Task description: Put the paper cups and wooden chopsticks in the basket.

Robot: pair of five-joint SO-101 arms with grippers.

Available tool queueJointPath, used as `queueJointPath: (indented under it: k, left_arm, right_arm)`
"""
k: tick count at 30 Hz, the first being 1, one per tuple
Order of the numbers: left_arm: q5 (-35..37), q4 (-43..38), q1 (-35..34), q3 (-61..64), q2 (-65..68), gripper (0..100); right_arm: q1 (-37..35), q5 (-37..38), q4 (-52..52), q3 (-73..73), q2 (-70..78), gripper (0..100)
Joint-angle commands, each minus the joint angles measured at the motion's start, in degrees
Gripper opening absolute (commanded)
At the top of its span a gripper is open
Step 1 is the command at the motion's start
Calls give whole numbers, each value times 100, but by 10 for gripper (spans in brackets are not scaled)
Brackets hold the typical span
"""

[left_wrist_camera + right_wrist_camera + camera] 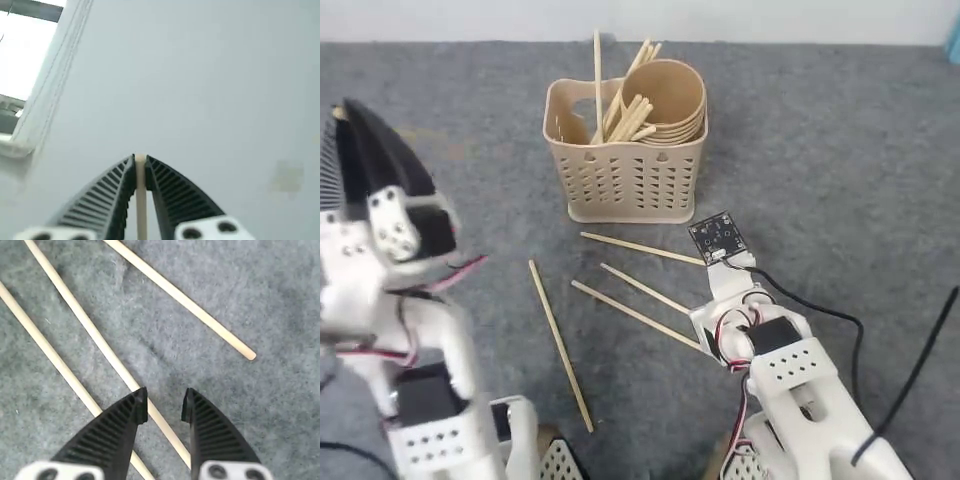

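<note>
Two grippers are shown, each from its own wrist camera. At the left gripper (140, 161) the fingers are clenched on one wooden chopstick (140, 200). It lies along the narrow seam between the ribbed pads and ends level with the fingertips. Beyond the tips stands a pale wall (200, 75).

At the right gripper (164, 402) the fingers are released, parted above the grey carpet (260, 300) and grasping nothing. Through the gap between them runs the middle chopstick (100, 342), close against one finger; whether it touches that finger cannot be told. Just outside and parallel lies the outer chopstick (45, 345), passing under the same finger. Ahead of the fingertips, apart from both, lies the far chopstick (185, 300), its blunt end out beyond the other finger.

In the high view the lone chopstick (560, 345) lies on the carpet between the two arms, well apart from either set of fingers. Farthest from the fingers stands the basket (625, 190), upright on the carpet. It holds a nested stack of paper cups (672, 95), leaning with the open mouth upward. Beside them is a bundle of chopsticks (625, 115), one stick rising upright above the rim.
</note>
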Motion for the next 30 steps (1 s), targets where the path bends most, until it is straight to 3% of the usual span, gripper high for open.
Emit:
queueJointPath:
  k: [1,6,13,20,30]
  left_arm:
    - [18,-1670,352,259,-211,12]
    - [18,-1723,985,-356,114,12]
    - [9,-492,1925,-2044,1574,12]
    - [9,273,1978,-2879,3226,12]
    - [9,1433,1705,-2800,3851,12]
  right_arm:
    - [75,114,-101,-26,22,123]
    - [84,114,-101,-26,22,123]
    - [101,105,-101,-26,22,123]
    - [110,105,-101,-26,22,123]
    - [110,114,-101,-26,22,123]
